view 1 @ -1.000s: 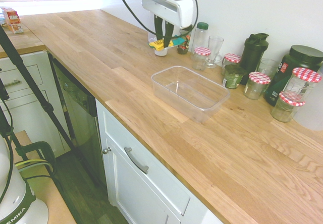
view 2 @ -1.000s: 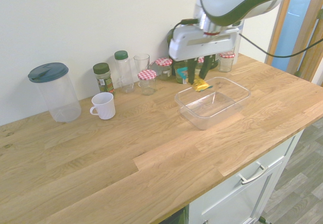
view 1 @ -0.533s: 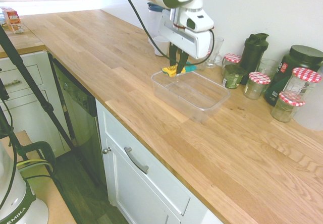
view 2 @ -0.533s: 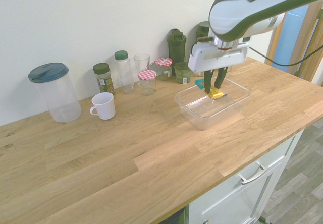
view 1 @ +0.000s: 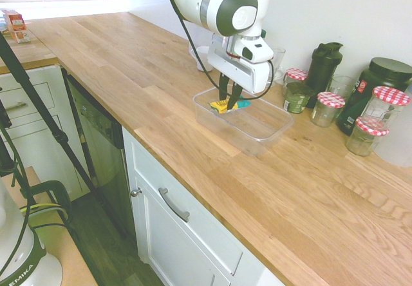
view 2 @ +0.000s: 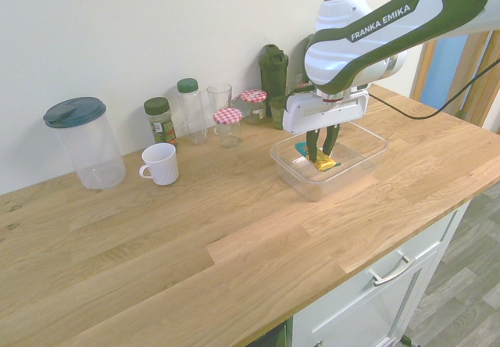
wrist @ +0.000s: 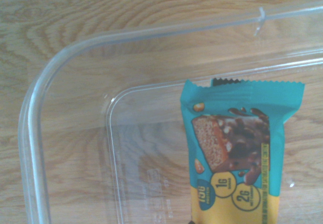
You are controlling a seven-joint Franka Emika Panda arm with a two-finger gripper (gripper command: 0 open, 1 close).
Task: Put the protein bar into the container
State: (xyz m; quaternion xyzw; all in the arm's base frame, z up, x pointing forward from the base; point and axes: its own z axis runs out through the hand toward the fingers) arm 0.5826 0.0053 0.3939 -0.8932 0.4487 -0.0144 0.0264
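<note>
My jaws (view 1: 226,100) are clenched on the small yellow wrapped protein bar with a teal-blue end (view 1: 229,105), hanging inside the large clear rectangular plastic container (view 1: 267,133) at centre frame on the wooden desk (view 1: 129,67). I judge this the placing step. Next I should release, letting the bar drop flat onto the container's floor.

gripper (view 1: 226,100): clamped on protein bar (view 1: 228,105) | position: inside container (view 1: 257,141) | surface: wooden counter (view 1: 129,73)
</note>
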